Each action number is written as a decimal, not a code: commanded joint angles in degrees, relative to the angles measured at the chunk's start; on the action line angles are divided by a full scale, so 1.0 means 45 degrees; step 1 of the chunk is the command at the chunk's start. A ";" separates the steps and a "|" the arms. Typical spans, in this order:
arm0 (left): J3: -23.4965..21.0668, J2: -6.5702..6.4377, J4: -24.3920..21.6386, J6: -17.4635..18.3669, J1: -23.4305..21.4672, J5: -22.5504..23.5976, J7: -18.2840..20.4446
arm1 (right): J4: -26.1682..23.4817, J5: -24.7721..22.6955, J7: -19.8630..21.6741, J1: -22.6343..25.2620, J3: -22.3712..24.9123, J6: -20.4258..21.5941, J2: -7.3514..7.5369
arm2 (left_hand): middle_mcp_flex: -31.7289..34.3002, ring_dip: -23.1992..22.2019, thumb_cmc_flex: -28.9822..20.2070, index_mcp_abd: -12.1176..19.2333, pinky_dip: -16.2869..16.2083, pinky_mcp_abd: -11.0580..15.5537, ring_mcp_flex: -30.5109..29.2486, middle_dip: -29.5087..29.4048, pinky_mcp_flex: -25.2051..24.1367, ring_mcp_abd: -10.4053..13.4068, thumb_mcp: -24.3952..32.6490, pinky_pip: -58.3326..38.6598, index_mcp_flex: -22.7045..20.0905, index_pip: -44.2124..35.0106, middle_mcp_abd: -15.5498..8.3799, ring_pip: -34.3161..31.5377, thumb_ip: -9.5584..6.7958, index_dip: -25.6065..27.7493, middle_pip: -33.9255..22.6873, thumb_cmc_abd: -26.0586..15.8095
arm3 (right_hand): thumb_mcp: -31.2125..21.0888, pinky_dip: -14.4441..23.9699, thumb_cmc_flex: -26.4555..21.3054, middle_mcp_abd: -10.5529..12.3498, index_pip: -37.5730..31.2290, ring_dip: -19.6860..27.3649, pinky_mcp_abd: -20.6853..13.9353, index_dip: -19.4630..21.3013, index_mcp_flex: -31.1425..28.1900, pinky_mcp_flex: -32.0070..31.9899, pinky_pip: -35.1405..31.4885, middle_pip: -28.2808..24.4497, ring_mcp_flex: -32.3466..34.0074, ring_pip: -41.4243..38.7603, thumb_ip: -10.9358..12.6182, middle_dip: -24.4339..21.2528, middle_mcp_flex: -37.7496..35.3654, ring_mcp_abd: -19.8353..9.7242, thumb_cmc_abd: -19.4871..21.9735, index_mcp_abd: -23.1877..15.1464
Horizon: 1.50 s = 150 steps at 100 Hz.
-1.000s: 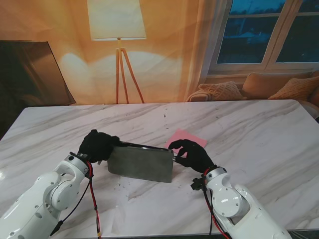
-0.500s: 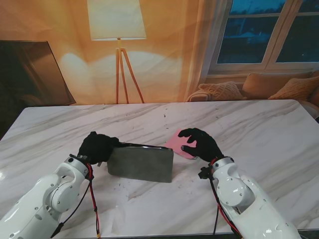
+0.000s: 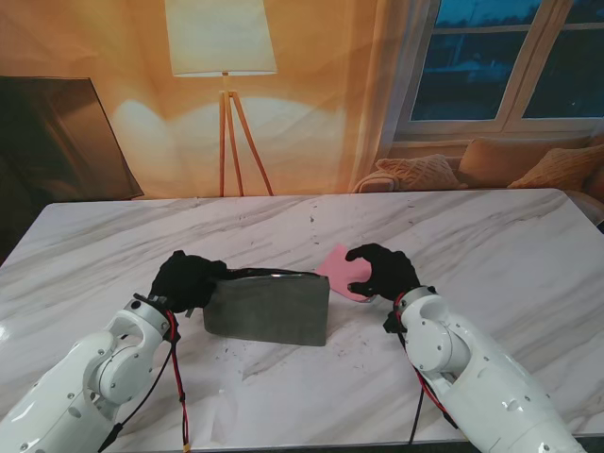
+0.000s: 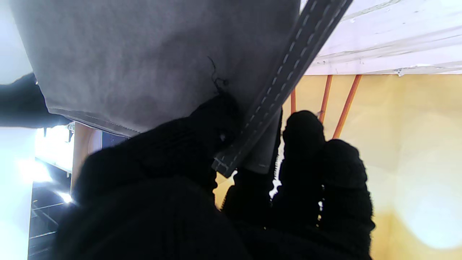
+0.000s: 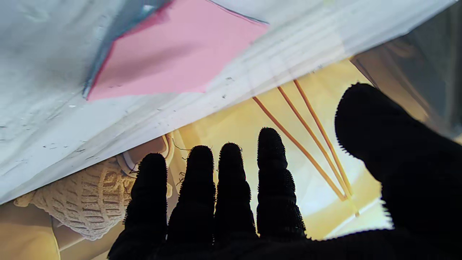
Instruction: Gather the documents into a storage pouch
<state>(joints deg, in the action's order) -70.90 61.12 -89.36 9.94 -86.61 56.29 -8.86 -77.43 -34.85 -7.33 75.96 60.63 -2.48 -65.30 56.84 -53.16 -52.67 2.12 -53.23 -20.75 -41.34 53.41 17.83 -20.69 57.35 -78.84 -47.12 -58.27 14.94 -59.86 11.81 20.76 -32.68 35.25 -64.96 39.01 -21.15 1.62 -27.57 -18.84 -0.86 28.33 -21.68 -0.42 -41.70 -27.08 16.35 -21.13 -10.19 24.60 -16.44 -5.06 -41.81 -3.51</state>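
Stand view: L hand (image 3: 187, 278) gripping grey pouch (image 3: 267, 308) at its left end, holding it upright; R hand (image 3: 382, 271) hovering, fingers spread, holding nothing, over 1 pink sheet (image 3: 338, 265).

Setting: a robot work table in front of a printed living-room backdrop. The backdrop shows a tripod floor lamp (image 3: 223, 57) glowing on a warm wall, cushioned sofa (image 3: 491, 165) under a window (image 3: 510, 61), behind a marble table (image 3: 491, 245).
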 commanded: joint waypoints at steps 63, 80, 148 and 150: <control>0.0057 0.0095 -0.0110 0.0006 -0.0183 -0.0029 0.0003 | 0.3624 -0.1518 -0.1269 -0.2078 -0.2870 -0.0979 -0.0131 | 0.0487 -0.0016 -0.0182 -0.0605 0.0387 0.0554 -0.0078 0.0112 -0.0621 -0.0311 0.0257 0.0414 -0.0207 -0.0104 -0.0689 -0.0107 0.0386 0.0209 -0.0128 0.0137 | -0.1625 0.4948 -0.0674 -0.1028 -0.1074 -0.4861 -0.0959 0.1115 0.0157 0.1259 -0.7097 -0.3395 0.1019 -0.8082 0.0016 0.2794 0.0722 -0.0583 -0.2098 0.0675; 0.0075 0.0108 -0.0073 0.0127 -0.0163 -0.0135 -0.0024 | 0.4132 -0.1571 -0.1502 -0.2336 -0.3272 -0.1127 -0.0187 | 0.0510 -0.0019 -0.0182 -0.0641 0.0408 0.0536 -0.0096 0.0109 -0.0598 -0.0329 0.0296 0.0391 -0.0233 -0.0120 -0.0634 -0.0129 0.0397 0.0211 -0.0143 0.0163 | -0.1870 0.4604 -0.1093 -0.1059 -0.0452 -0.4699 -0.1002 0.0683 0.1422 0.1809 -0.7657 -0.3255 0.1205 -0.8210 0.0039 0.2479 0.1587 -0.0658 -0.2325 0.0800; 0.0096 0.0113 -0.0084 0.0225 -0.0175 -0.0176 -0.0042 | 0.5711 -0.0886 -0.2046 -0.3181 -0.4415 -0.2344 -0.0687 | 0.0579 -0.0023 -0.0153 -0.0610 0.0454 0.0508 -0.0155 0.0087 -0.0578 -0.0341 0.0407 0.0353 -0.0279 -0.0147 -0.0621 -0.0177 0.0416 0.0213 -0.0201 0.0231 | -0.1686 0.1643 -0.0615 -0.0068 -0.0100 -0.0921 -0.0354 0.0104 0.2501 0.0144 -0.3695 0.0729 -0.0648 -0.2395 -0.0076 -0.0383 0.1367 -0.0040 -0.2302 0.0445; 0.0096 0.0114 -0.0083 0.0238 -0.0176 -0.0182 -0.0047 | 0.5736 -0.0887 -0.2108 -0.3188 -0.4424 -0.2346 -0.0700 | 0.0580 -0.0023 -0.0159 -0.0622 0.0455 0.0509 -0.0155 0.0086 -0.0578 -0.0339 0.0414 0.0353 -0.0283 -0.0148 -0.0621 -0.0177 0.0415 0.0212 -0.0202 0.0234 | -0.1695 0.1599 -0.0713 -0.0067 -0.0135 -0.0892 -0.0304 0.0104 0.2429 0.0218 -0.3708 0.0447 -0.0519 -0.2383 -0.0040 -0.0296 0.1354 0.0021 -0.2235 0.0406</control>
<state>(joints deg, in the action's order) -70.61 61.29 -89.45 10.59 -87.15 55.63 -9.58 -52.61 -38.75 -16.71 61.73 40.98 -12.73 -67.99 56.84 -53.15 -52.69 1.30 -52.61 -20.75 -41.31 53.40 17.24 -20.67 57.72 -78.83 -47.01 -58.23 14.36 -59.77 11.80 20.88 -32.72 35.30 -70.97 48.06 -23.23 0.42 -28.46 -23.83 -3.16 28.82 -12.41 0.84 -59.12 -23.10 15.08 -33.42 -9.61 23.04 -11.84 -6.35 -52.19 -0.35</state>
